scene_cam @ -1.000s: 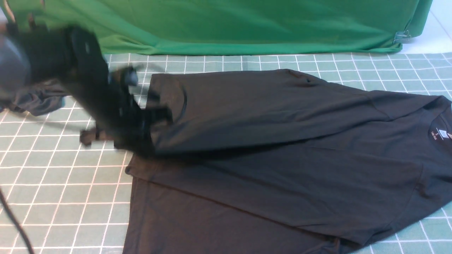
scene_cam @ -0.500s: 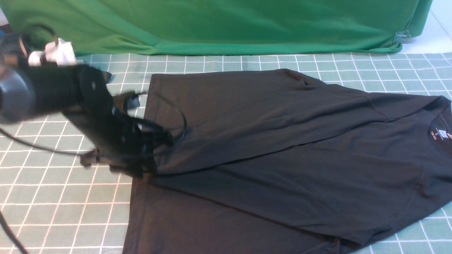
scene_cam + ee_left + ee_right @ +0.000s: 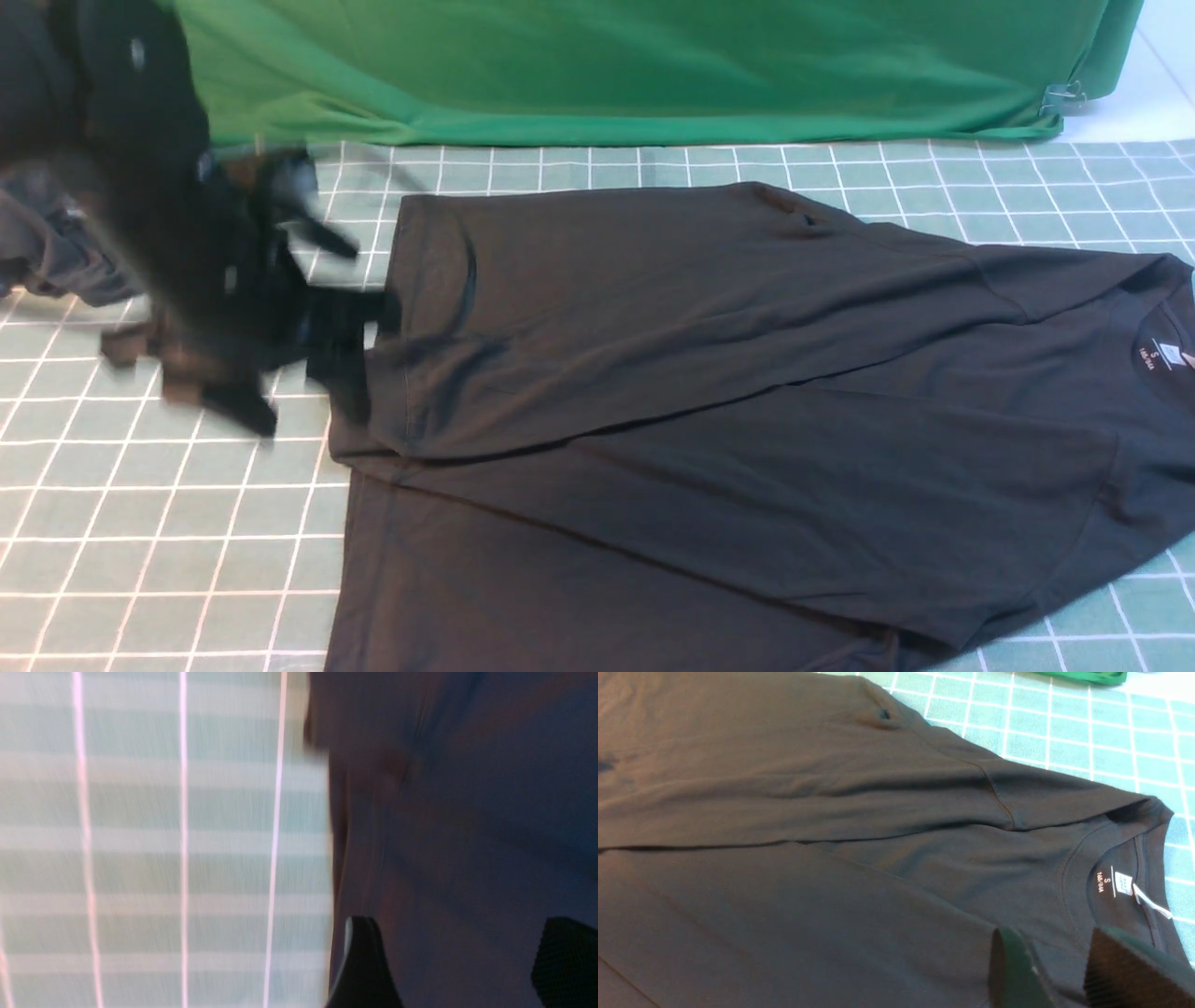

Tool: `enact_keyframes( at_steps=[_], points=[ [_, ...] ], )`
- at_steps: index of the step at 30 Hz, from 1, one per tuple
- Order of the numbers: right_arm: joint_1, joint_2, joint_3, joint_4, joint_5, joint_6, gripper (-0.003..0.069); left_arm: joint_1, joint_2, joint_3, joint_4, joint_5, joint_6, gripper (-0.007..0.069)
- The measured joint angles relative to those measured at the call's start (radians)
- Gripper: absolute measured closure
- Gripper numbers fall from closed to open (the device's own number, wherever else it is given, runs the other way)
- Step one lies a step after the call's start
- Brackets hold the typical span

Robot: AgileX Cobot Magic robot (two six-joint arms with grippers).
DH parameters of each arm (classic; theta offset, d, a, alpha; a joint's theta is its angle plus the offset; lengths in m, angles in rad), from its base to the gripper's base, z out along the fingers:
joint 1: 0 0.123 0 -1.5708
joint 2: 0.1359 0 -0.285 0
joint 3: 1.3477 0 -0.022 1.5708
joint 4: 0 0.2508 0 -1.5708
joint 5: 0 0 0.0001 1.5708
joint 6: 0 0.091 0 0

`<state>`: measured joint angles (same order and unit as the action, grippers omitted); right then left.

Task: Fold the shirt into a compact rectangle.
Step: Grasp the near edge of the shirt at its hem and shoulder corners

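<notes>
The black shirt (image 3: pixel 747 420) lies spread over the checked mat, hem to the left and collar to the right. Its far sleeve is laid over the middle, and the white neck label (image 3: pixel 1122 883) shows inside the collar. No chest logo shows. My left gripper (image 3: pixel 341 350), blurred by motion, hovers at the hem's left edge. In the left wrist view the left gripper (image 3: pixel 462 961) is open, with the mat and the shirt's edge beneath it. My right gripper (image 3: pixel 1057 970) is out of the front view. It hangs part open high above the shirt beside the collar, holding nothing.
A smaller dark grey garment (image 3: pixel 56 261) lies bunched at the far left, behind my left arm. A green cloth (image 3: pixel 607 65) hangs along the back, with a metal clip (image 3: pixel 1064 93) at its right end. The teal grid mat (image 3: pixel 168 523) covers the table.
My left gripper brought the shirt's far sleeve down over the middle, let it go, and pulled back to the left. The sleeve now lies flat.
</notes>
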<state>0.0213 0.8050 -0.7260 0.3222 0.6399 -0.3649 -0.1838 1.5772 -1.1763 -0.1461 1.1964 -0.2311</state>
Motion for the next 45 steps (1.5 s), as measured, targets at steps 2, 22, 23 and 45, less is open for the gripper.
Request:
enact_keyframes(
  at_steps=[2,22,23,45],
  points=[
    [0.0,0.0,0.0,0.0,0.0,0.005,0.0429,-0.029,-0.024,0.11,-0.02,-0.019,-0.017,0.0209],
    [0.0,0.0,0.0,0.0,-0.001,0.027,0.0423,-0.167,-0.053,0.547,-0.086,-0.251,-0.125,0.0246],
    [0.0,0.0,0.0,0.0,-0.001,0.027,0.0423,-0.167,-0.053,0.554,-0.095,-0.267,-0.125,0.0246],
    [0.0,0.0,0.0,0.0,0.046,0.027,0.0421,-0.167,-0.079,0.57,-0.211,-0.422,-0.019,0.0517]
  ],
)
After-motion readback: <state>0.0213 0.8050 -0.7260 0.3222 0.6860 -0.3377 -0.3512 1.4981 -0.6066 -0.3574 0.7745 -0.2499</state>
